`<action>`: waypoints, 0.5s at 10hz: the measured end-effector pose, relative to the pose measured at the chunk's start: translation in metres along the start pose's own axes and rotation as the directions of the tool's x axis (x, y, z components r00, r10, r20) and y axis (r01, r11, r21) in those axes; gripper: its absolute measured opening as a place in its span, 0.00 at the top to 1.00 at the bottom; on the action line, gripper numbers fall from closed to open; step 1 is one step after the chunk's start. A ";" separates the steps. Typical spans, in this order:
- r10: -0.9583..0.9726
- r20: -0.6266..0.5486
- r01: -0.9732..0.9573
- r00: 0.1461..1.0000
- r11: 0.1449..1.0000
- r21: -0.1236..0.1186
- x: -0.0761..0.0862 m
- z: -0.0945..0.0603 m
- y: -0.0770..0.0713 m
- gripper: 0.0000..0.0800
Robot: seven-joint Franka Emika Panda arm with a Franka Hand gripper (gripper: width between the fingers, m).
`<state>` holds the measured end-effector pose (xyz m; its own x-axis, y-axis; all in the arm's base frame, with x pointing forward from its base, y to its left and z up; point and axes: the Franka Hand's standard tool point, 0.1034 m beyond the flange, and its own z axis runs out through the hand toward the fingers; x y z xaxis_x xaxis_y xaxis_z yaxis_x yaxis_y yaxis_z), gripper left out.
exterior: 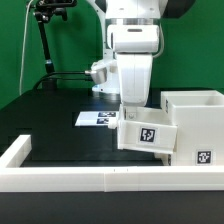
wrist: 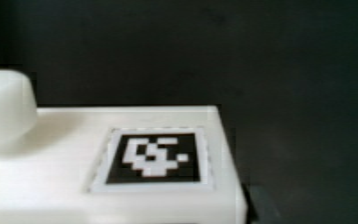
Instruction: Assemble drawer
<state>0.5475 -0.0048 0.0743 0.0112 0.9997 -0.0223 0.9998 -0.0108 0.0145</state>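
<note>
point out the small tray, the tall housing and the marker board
small tray (exterior: pixel 147 135), exterior view, its tagged front wall
tall housing (exterior: pixel 199 125), exterior view, its white side wall
marker board (exterior: pixel 97 119), exterior view, its visible end

A blurred white tray (wrist: pixel 87 160) fills the view — one black-and-white tag (wrist: pixel 155 158) on it.

The arm (exterior: pixel 132 40) comes down from the top centre of the exterior view, its white wrist housing upright and filling the middle of the frame; the gripper (exterior: pixel 128 108) points straight down just below centre; its fingertips are hidden there; in the wrist view one white finger (wrist: pixel 5 108) shows at the frame's left edge; whether the jaws are parted cannot be told.
</note>
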 end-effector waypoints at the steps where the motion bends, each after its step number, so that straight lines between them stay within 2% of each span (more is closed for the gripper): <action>1: -0.003 -0.001 0.003 1.000 1.000 0.001 0.002 0.000 -0.001 0.94; 5: 0.001 -0.001 -0.001 1.000 1.000 0.006 0.000 0.002 -0.002 0.94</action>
<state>0.5452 -0.0043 0.0719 0.0118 0.9997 -0.0215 0.9999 -0.0116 0.0090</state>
